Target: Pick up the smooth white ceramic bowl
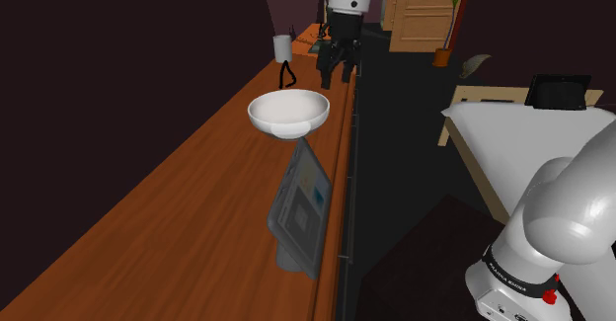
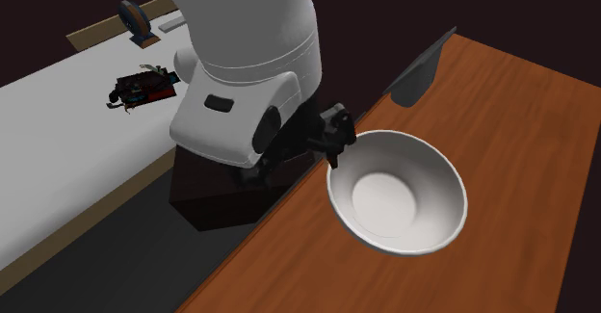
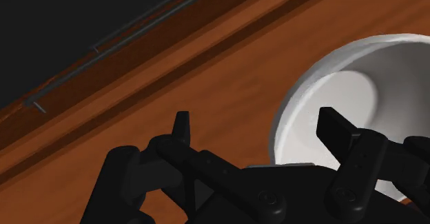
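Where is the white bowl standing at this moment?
In the shoulder view the white bowl sits on the wooden counter near its right edge, between a grey tablet nearer the camera and the claw beyond it.

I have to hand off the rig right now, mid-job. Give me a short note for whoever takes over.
The gripper is open, fingers apart, holding nothing.
The white bowl sits upright on the wooden counter, near its edge, not lifted.
The gripper hangs at the bowl's rim on the counter-edge side; in the wrist view the rim lies between the fingers, no contact visible.
A grey slab stands on the counter near the bowl.
Done: approach. Left: settle over the rim, close, lift.
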Tool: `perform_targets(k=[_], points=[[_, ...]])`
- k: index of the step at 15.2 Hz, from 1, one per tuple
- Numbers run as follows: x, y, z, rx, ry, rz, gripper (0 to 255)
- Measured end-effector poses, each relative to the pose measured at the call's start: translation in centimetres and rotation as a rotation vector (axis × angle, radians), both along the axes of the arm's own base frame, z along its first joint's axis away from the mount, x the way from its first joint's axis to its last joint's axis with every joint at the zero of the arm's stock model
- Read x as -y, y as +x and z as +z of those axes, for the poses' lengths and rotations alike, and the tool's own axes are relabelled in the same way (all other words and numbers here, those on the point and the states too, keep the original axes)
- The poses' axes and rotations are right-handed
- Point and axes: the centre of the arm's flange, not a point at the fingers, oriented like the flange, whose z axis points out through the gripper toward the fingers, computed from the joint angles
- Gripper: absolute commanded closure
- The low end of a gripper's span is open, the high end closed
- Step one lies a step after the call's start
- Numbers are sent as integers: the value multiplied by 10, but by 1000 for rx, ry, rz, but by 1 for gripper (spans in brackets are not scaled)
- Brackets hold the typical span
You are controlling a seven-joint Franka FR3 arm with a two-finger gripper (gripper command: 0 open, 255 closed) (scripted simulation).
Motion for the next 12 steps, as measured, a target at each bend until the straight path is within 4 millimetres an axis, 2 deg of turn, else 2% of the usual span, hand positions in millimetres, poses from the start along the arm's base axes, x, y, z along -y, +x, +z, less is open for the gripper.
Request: perform_targets(k=[3, 5, 12], points=[[-28, 23, 11, 10, 17, 17, 0], [-35, 29, 14, 12, 22, 21, 0], [-37, 32, -18, 13, 24, 23, 0]])
